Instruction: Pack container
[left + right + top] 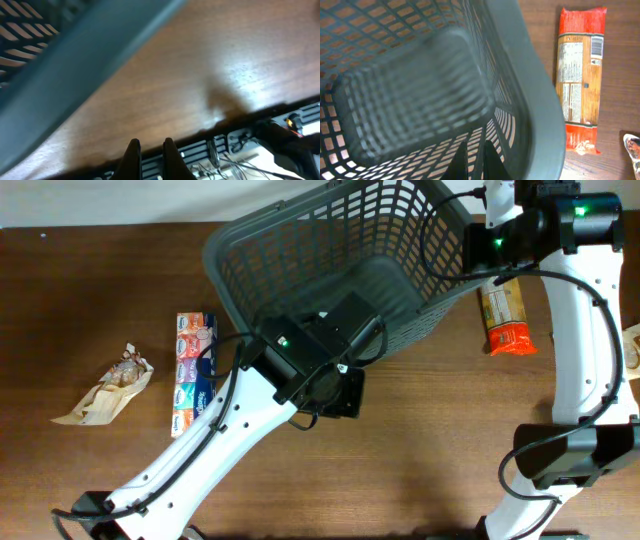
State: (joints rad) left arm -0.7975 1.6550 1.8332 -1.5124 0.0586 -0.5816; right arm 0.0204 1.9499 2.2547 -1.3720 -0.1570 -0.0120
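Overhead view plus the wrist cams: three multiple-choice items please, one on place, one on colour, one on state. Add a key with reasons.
1. Where does the orange-red packet lie?
A. inside the basket
B. on the table, to the right of the basket
C. on top of the basket's rim

2. What colour is the basket?
A. white
B. dark grey
C. red

3. How does the left tool stand?
A. wide open
B. clamped on the packet
C. shut, nothing between its fingers

Key:
1 B: the packet lies on bare wood beside the basket's wall.
2 B: the lattice walls and rim are dark grey in every view.
3 C: the left wrist view shows the fingers close together over the table, holding nothing.
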